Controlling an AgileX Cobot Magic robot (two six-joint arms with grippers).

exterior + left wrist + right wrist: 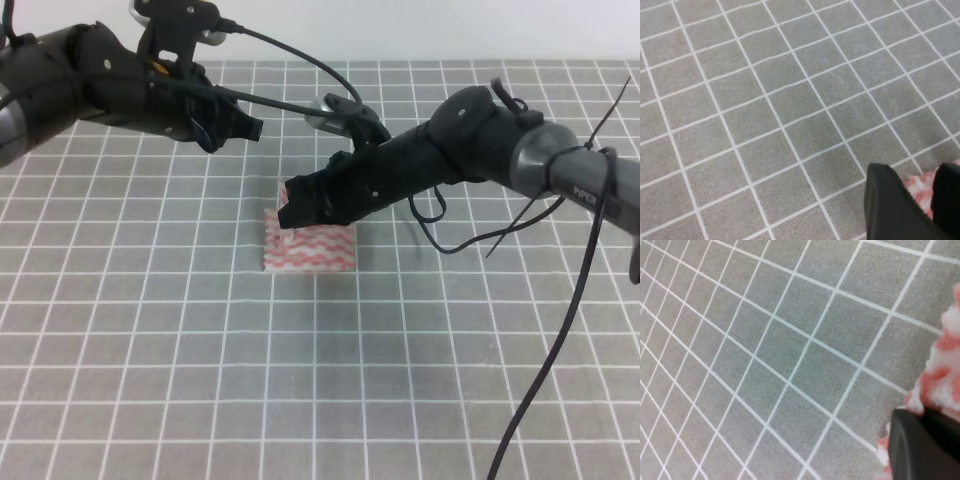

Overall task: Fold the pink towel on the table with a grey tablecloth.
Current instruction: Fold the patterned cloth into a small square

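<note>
One pink towel point(312, 250) mid-table point(150, 350); two grippers: right one point(293, 215) pinches its far edge, left one point(240, 130) hovers, jaws apart.

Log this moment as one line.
right gripper: over pink-and-white striped towel, grasp unclear | left gripper: raised, off towel | towel: on grey grid tablecloth

The left arm reaches in from the table's far left corner, its gripper point(240, 128) held off the surface near the far edge, fingers pointing toward the middle. The right arm stretches in from the right edge across the table's centre, wrist angled down, its gripper point(295, 208) low over the cloth. Whether either pair of jaws is parted is hard to judge.
</note>
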